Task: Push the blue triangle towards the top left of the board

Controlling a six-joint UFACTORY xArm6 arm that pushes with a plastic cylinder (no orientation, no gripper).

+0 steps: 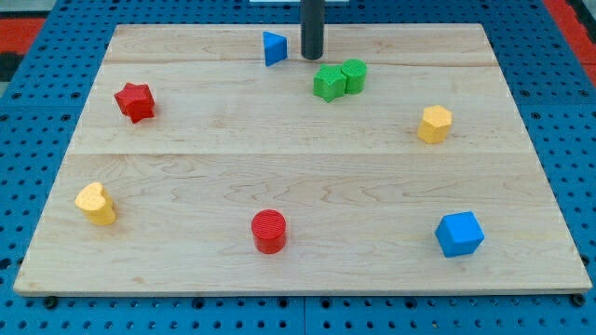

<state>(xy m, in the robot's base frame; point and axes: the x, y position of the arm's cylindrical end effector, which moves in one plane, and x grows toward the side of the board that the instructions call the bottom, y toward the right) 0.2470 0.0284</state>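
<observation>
My tip (311, 58) is the blunt lower end of a straight dark rod; there is no claw here, so nothing opens, closes or grips, and the tip holds nothing. It rests on the wooden board (298, 186) near the view's top edge, a little right of centre.

Just to the tip's left sits the blue triangle (274, 48), close beside the rod with a narrow strip of bare wood between them, so the two look apart rather than touching. It too lies near the board's top edge.

Just below and to the right of the tip stand the green star (327, 83) and the green cylinder (354, 75), pressed against each other, the star nearer the tip.

Further out to the right and lower sits the yellow hexagonal block (435, 124). Well to the left and somewhat lower is the red star (135, 101).

Far below the tip, near the board's bottom edge, stands the red cylinder (269, 231). Down at the left is the yellow heart (96, 203), and down at the right the blue cube-like block (460, 234).
</observation>
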